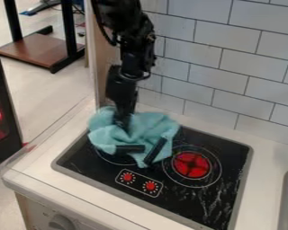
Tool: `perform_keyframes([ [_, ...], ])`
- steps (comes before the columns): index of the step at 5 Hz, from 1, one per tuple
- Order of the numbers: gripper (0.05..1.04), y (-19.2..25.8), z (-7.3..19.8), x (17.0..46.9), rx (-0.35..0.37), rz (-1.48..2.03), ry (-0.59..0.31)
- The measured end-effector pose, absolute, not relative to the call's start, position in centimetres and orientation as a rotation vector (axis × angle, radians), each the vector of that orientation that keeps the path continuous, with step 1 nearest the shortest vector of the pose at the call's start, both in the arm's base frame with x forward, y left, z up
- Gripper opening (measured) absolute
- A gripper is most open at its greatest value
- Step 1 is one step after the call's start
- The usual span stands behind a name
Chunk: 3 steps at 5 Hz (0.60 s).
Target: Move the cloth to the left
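My slim black hand meets the crumpled teal fabric cloth – clamped or apart, I cannot tell – and a shallow pinch could drop it mid-move.

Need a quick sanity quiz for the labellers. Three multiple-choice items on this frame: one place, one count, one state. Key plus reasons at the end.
1. Where is the cloth?
A) in the sink
B) on the stovetop
C) on the floor

2. How many red marks are inside the outlined control panel?
A) two
B) four
C) six

3. What state is the cloth in?
A) spread flat
B) rolled into a tube
C) bunched up

Key:
1 B: it rests over the black cooking surface.
2 A: one sits toward each end of the outline.
3 C: loose folds and an uneven outline show.
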State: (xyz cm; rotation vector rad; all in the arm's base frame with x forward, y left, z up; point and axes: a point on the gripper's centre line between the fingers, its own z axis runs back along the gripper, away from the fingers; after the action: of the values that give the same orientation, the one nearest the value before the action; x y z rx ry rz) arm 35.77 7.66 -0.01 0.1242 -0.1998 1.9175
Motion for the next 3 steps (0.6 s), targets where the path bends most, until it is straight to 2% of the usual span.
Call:
perform_keyframes([
  [1, 1.001, 10.1, -0.1, 33.8, 0.148, 1.994, -0.168],
  [2, 1.001, 9.8, 0.0, 32.4, 0.152, 1.971, -0.130],
  [3, 1.001, 9.1, 1.0, 31.6, 0.116, 1.944, -0.116],
])
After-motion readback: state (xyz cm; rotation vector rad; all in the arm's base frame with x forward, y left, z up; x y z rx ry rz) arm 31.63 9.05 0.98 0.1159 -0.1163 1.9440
